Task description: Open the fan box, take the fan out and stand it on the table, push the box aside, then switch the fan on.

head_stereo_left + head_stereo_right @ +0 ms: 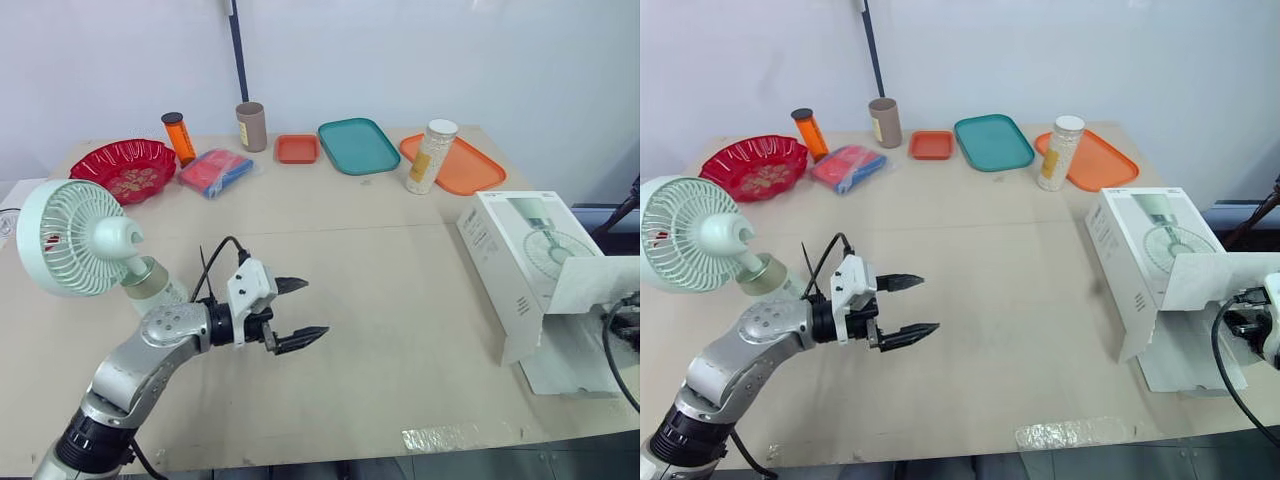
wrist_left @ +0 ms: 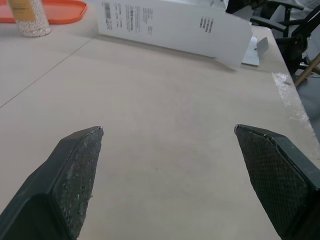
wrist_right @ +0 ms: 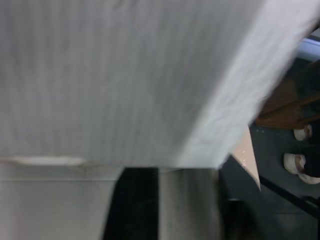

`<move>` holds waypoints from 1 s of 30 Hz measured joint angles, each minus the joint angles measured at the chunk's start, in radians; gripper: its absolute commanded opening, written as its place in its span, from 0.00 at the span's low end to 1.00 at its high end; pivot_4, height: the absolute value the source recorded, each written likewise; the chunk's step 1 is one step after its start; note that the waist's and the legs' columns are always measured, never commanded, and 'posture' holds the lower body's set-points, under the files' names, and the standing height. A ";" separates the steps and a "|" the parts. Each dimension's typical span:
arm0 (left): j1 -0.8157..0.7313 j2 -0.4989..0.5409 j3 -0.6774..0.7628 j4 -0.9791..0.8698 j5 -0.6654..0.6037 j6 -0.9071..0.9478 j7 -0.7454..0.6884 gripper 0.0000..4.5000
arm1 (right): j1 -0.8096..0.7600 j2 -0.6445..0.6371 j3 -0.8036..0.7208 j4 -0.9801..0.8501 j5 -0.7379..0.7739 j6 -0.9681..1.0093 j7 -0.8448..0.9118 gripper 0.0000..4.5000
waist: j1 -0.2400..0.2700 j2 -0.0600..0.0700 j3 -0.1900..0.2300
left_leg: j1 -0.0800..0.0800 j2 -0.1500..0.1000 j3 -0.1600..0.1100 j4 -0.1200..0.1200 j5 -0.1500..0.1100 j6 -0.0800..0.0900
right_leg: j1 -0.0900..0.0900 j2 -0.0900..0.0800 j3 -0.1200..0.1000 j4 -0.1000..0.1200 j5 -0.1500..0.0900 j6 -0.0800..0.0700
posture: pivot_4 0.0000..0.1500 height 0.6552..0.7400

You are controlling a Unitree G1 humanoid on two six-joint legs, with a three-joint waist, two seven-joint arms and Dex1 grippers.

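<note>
My left gripper (image 1: 315,307) hangs over the table (image 1: 400,300) with its jaws spread wide and nothing between them, pointing toward the box (image 1: 520,260). Just behind my wrist the fan (image 1: 70,238) stands upright near the left edge, out of the box. The box lies at the right edge with its flap open, and my right gripper (image 1: 1246,322) is tucked behind that flap (open or closed, I cannot tell).

I judge the box is not yet far enough aside, so pushing it aside is the step in hand. I cannot make out the switch from here. To switch the fan on afterwards I would turn my left gripper back to the fan's base and press with one tip. The push should go down or inward, never toward the edge, since the fan looks top-heavy.
</note>
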 measured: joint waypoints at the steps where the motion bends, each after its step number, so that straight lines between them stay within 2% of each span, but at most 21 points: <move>1: -0.001 0.000 0.000 0.000 -0.002 0.000 -0.001 1.00 | 0.007 0.000 0.000 -0.003 0.000 0.000 -0.004 0.73 | 0.000 0.000 0.000 | 0.000 0.000 0.000 0.000 0.000 0.000 | 0.000 0.000 0.000 0.000 0.000 0.000 | 1.00 1.00; 3: -0.005 -0.002 0.006 0.000 -0.008 -0.002 -0.005 1.00 | 0.029 0.001 -0.002 -0.024 0.000 0.000 -0.006 0.93 | 0.000 0.000 0.000 | 0.000 0.000 0.000 0.000 0.000 0.000 | 0.000 0.000 0.000 0.000 0.000 0.000 | 1.00 1.00; 4: -0.009 -0.005 0.012 0.001 -0.010 -0.002 -0.006 1.00 | 0.035 0.005 -0.003 -0.030 0.001 0.000 -0.006 0.97 | 0.000 0.000 0.000 | 0.000 0.000 0.000 0.000 0.000 0.000 | 0.000 0.000 0.000 0.000 0.000 0.000 | 1.00 1.00; 22: -0.064 -0.059 0.027 0.028 -0.077 -0.020 -0.069 1.00 | 0.274 0.070 -0.147 -0.332 -0.025 -0.025 -0.021 0.97 | 0.000 0.002 -0.001 | 0.000 0.000 0.001 0.000 0.000 0.001 | 0.000 0.001 0.001 0.000 0.000 0.001 | 1.00 1.00; 30: -0.085 -0.067 0.027 0.058 -0.076 -0.037 -0.089 1.00 | 0.396 0.108 -0.265 -0.572 -0.010 0.088 0.018 0.97 | 0.001 0.004 -0.002 | 0.000 0.000 0.001 0.000 0.000 0.001 | 0.000 0.001 0.001 0.000 -0.001 0.001 | 1.00 1.00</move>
